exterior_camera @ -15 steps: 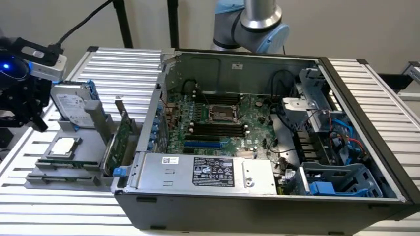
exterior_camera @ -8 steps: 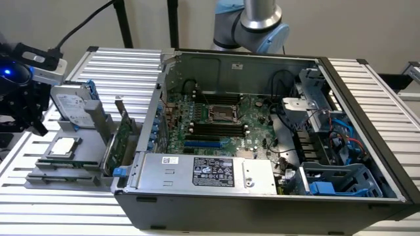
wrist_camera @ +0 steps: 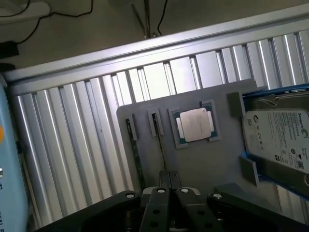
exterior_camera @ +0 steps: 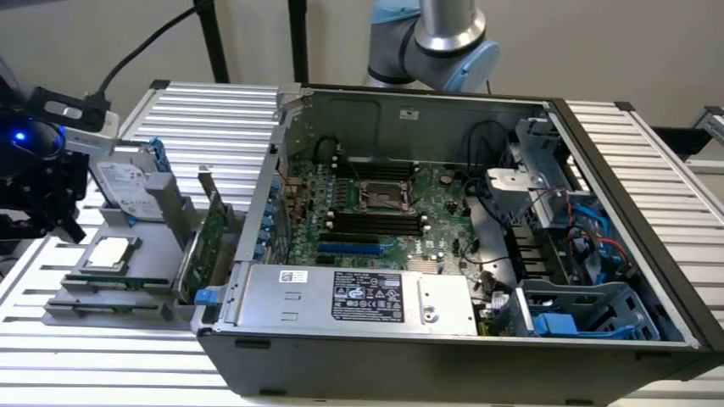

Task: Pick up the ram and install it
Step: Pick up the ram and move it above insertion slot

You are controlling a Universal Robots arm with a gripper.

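Hovering over the grey tray (wrist_camera: pixel 212 164) on the ribbed worktop (wrist_camera: pixel 72 159), the gripper (wrist_camera: pixel 169 177) is at the pick-up step, nothing lifted yet. Its fingers (wrist_camera: pixel 164 178) look pressed together and empty. The ram (wrist_camera: pixel 159 142) stands on edge in its slot near the tray's corner, between a second thin stick (wrist_camera: pixel 136 154) and the processor chip (wrist_camera: pixel 195 124), in line with the fingertips. It shows as a slim dark strip, edge-on. A grasp likely calls for parting the fingers and straddling that edge squarely. The motherboard slots (exterior_camera: pixel 374 222) sit bare.

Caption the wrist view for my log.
Gripper above the grey tray, nearest an edge-on ram stick, beside the processor and hard drive.
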